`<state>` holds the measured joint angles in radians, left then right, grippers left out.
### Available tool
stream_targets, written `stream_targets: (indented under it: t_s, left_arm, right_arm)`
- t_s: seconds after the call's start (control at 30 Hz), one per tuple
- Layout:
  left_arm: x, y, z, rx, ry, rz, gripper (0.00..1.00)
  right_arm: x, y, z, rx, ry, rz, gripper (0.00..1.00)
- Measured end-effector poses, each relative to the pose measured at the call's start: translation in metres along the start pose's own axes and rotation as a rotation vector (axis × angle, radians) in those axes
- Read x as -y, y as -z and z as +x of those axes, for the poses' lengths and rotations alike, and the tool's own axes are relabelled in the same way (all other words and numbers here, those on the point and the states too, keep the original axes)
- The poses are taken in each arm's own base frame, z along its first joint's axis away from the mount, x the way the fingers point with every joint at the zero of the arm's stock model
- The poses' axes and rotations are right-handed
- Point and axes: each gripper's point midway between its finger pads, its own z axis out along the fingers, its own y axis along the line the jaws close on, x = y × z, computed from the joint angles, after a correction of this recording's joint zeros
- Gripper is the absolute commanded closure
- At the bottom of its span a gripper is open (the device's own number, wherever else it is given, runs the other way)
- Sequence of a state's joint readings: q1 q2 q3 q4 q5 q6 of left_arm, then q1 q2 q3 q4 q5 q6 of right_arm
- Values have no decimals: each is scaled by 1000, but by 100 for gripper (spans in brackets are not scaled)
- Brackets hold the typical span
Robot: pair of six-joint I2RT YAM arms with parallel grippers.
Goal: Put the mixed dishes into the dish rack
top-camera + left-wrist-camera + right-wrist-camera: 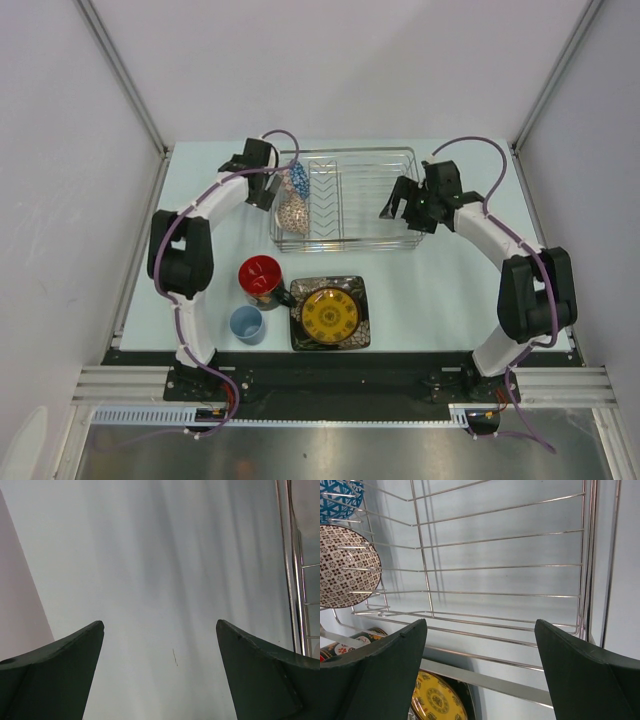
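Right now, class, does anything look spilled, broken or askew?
Nothing stands out. The blue bowl and pinkish bowl stand on edge in the dish rack; mug and cup upright, yellow plate flat on dark plate.

Setup sits on a pale blue-ish tabletop [430, 300], boxed in by plain white panels: left wall [60, 150], back wall [340, 60] across the top of the frame, right wall [600, 200]. Grey metal posts [120, 75] slant through the upper corners. Near the bottom there's a black strip [340, 375], an aluminium rail [120, 383] and a brushed steel sheet [340, 455]. Bottom left corner has a white rounded object [25, 450], can't tell what it is. Close up, the tabletop shows a tiny dark hairline mark [174, 657] just below centre.
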<state>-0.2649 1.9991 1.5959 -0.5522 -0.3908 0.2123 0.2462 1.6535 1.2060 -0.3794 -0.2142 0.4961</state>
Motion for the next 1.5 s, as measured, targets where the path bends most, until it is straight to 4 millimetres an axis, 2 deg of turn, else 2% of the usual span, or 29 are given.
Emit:
stream_targets:
  t_s: [0.27, 0.43, 0.53, 0.63, 0.77, 0.83, 0.9, 0.93, 1.0, 1.03, 1.1, 1.17, 1.2, 1.27, 1.3, 1.4, 1.5]
  left_arm:
    - [13, 4, -5, 13, -24, 12, 0]
    - [20, 9, -7, 21, -47, 16, 0]
    - [16, 15, -10, 30, -59, 14, 0]
    - [2, 28, -17, 53, -49, 5, 0]
    - [-40, 58, -38, 119, 0, -33, 0]
    - [-65, 79, -47, 161, 35, -60, 0]
    - [-88, 109, -49, 205, 59, -70, 0]
    - [-96, 126, -47, 223, 65, -67, 0]
    - [-98, 167, -45, 277, 60, -36, 0]
    - [-90, 189, -44, 319, 44, -12, 0]
    - [-56, 228, -36, 382, -26, 69, 0]
    - [-4, 257, -22, 436, -132, 196, 0]
    - [29, 266, -8, 444, -202, 274, 0]
    - [78, 269, 25, 409, -320, 394, 0]
    - [104, 263, 49, 360, -389, 453, 0]
    - [136, 241, 92, 235, -488, 516, 0]
    - [151, 227, 121, 160, -544, 546, 0]
  right_arm:
    - [10, 19, 11, 28, -6, -3, 4]
    - [17, 26, 10, 45, -22, 9, 0]
    - [19, 36, 7, 68, -27, 13, 0]
    - [12, 52, -2, 111, -23, -4, 0]
    - [2, 73, -3, 146, -4, -21, 0]
    - [-9, 83, 6, 143, 26, -27, 0]
    - [-29, 90, 26, 112, 84, -50, 2]
    - [-43, 93, 41, 87, 125, -70, 6]
    - [-64, 96, 70, 28, 190, -113, 12]
    - [-75, 96, 89, -8, 227, -143, 15]
    - [-78, 92, 119, -74, 256, -167, 17]
    - [-66, 85, 145, -142, 253, -149, 17]
    - [-59, 82, 156, -172, 248, -136, 17]
    - [-49, 78, 174, -225, 239, -115, 18]
    - [-48, 77, 179, -243, 237, -113, 18]
    - [-51, 78, 186, -263, 234, -129, 19]
    - [-58, 80, 192, -279, 233, -161, 20]
